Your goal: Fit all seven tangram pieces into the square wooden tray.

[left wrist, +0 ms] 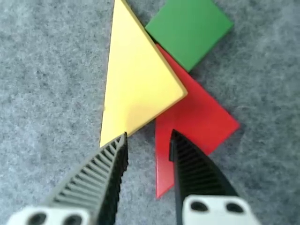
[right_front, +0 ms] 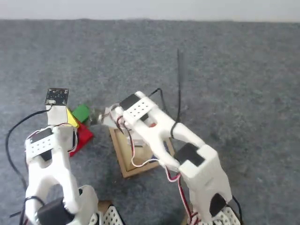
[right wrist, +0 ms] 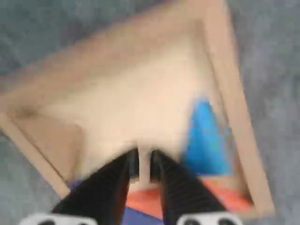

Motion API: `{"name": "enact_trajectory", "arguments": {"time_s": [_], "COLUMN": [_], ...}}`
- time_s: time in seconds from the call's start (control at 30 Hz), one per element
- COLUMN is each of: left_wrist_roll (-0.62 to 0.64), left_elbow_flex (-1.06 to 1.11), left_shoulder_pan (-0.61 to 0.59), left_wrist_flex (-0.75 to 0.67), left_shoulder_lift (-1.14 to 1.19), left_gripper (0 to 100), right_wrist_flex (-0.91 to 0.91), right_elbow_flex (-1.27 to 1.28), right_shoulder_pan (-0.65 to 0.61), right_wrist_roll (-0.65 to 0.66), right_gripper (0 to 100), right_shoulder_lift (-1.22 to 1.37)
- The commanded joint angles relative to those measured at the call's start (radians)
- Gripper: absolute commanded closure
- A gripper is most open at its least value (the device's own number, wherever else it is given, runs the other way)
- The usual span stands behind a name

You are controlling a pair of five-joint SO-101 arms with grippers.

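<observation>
Beneath me the bench [right_front: 243, 70] wore a grey, fuzzy, carpet-like cover that ran from the near edge out to the far one and across from left to right. Along the far side I saw a pale, plain strip [right_front: 150, 9] bordering the grey. Right of centre and toward the far side, a thin dark line [right_front: 179, 79] lay across the cover; whether rod or cable, I could not tell.

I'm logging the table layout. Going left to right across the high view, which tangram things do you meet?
From the left: yellow triangle piece → green square piece → square wooden tray. The red triangle piece overlaps the first two, so it is left out.
</observation>
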Motion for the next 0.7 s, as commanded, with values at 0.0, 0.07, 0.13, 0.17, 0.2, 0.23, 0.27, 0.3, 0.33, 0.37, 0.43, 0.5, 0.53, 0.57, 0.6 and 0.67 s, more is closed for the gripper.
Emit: {"name": "enact_trajectory", "arguments": {"time_s": [0.0,0.07,0.13,0.17,0.2,0.23,0.27,0.3,0.33,0.37,0.43,0.5,0.53,0.57,0.6,0.67], "left_wrist_roll": [-0.005,-0.003,-0.003,-0.003,-0.003,-0.003,-0.003,-0.003,-0.003,-0.003,-0.003,-0.003,-0.003,-0.003,-0.003,-0.003], "left_elbow_flex": [-0.01,-0.01,-0.01,-0.01,-0.01,-0.01,-0.01,-0.01,-0.01,-0.01,-0.01,-0.01,-0.01,-0.01,-0.01,-0.01], "left_shoulder_pan": [-0.008,-0.008,-0.008,-0.008,-0.008,-0.008,-0.008,-0.008,-0.008,-0.008,-0.008,-0.008,-0.008,-0.008,-0.008,-0.008], "left_wrist_flex": [-0.006,-0.006,-0.006,-0.006,-0.006,-0.006,-0.006,-0.006,-0.006,-0.006,-0.006,-0.006,-0.006,-0.006,-0.006,-0.006], "left_shoulder_lift": [-0.043,-0.043,-0.043,-0.043,-0.043,-0.043,-0.043,-0.043,-0.043,-0.043,-0.043,-0.043,-0.043,-0.043,-0.043,-0.043], "left_gripper": [85,85,85,85,85,85,85,85,85,85,85,85,85,85,85,85], "right_wrist_flex": [0.025,0.027,0.018,0.015,0.012,0.01,-0.002,-0.018,-0.035,-0.053,-0.088,-0.119,-0.131,-0.14,-0.142,-0.14], "right_elbow_flex": [-0.015,-0.014,-0.012,-0.014,-0.014,-0.012,-0.009,-0.006,-0.006,-0.006,-0.008,-0.018,-0.029,-0.043,-0.063,-0.104], "right_shoulder_pan": [-0.005,-0.004,-0.004,-0.004,-0.004,-0.002,-0.002,-0.002,0.004,0.004,0.007,0.01,0.018,0.025,0.03,0.044], "right_wrist_roll": [-0.028,-0.109,-0.245,-0.321,-0.385,-0.436,-0.476,-0.506,-0.535,-0.56,-0.615,-0.697,-0.741,-0.79,-0.835,-0.898], "right_gripper": [94.0,93.9,93.9,93.6,92.4,90.3,87.7,84.9,81.7,79.1,76.1,76.0,76.0,76.0,76.0,76.0], "right_shoulder_lift": [-0.156,-0.205,-0.234,-0.236,-0.236,-0.232,-0.225,-0.213,-0.194,-0.174,-0.128,-0.081,-0.056,-0.033,-0.01,0.028]}}
